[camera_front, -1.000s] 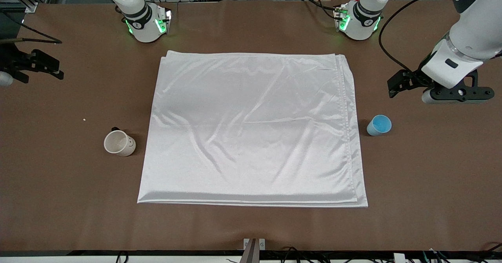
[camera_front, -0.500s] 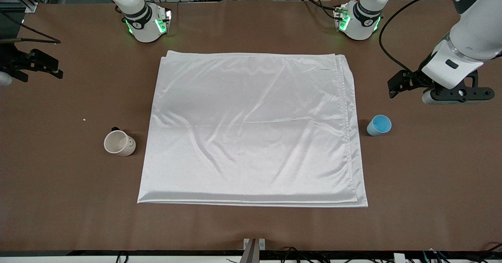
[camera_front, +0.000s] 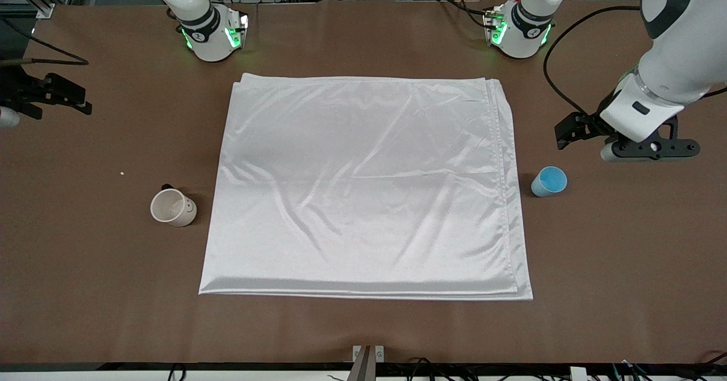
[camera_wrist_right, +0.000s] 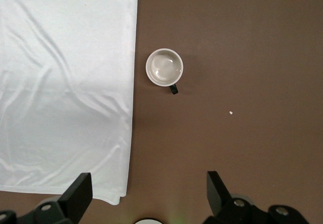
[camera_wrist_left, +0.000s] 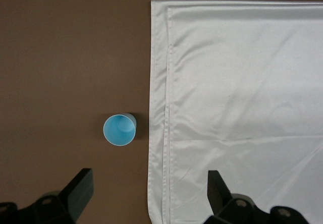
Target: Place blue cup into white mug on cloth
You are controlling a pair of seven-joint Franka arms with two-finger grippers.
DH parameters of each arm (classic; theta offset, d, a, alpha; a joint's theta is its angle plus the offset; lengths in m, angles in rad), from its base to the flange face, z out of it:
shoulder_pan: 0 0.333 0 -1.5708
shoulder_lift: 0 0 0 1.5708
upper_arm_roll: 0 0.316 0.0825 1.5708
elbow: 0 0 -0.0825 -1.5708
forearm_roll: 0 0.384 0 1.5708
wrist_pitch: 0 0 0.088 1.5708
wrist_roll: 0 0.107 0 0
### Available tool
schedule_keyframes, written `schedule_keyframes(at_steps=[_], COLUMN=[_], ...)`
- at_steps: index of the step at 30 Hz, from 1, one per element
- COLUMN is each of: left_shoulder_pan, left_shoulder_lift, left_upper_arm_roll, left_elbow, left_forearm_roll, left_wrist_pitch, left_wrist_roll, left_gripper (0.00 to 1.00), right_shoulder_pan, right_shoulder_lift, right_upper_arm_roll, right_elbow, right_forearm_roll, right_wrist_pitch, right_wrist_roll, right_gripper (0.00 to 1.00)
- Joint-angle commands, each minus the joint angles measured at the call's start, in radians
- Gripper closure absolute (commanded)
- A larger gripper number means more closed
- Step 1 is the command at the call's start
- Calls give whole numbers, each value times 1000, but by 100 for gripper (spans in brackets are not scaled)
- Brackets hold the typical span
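White cloth (camera_front: pixel 363 185) is bare. The cup (camera_front: pixel 549 181) and mug (camera_front: pixel 172 207) sit on the counter (camera_front: pixel 85 267), at its two ends. Nothing is held; both arms' jaws are wide. Every step is left.

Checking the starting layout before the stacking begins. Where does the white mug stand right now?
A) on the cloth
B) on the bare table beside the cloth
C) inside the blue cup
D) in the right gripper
B: the white mug stands upright on the brown table, just off the cloth edge toward the right arm's end.
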Motion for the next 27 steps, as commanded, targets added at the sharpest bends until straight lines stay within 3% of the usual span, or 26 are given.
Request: schedule_keyframes(at_steps=[1,14,22,27], left_shoulder_pan=[4,6,49,73], left_shoulder_lift=[-13,-11,16,56], left_upper_arm_roll=[-2,-2,-2,-4], left_elbow=[-91,-309,-489,-507], left_forearm_roll=[-15,-15,-11,-1], left_wrist_pitch=[81,321,580,620], left_wrist_roll=[4,1,18,30], left_gripper=[0,0,0,0], right_shoulder_pan=[-12,-32,-30,-41], right_shoulder_lift=[60,132,126,107], right_upper_arm_roll=[9,7,9,9], right_elbow=[24,9,-130,-276], right_forearm_roll=[-12,-11,-9,-9], right_wrist_pitch=[-4,-4,95,227], right_wrist_roll=[8,-6,-28,-88], right_gripper=[0,0,0,0])
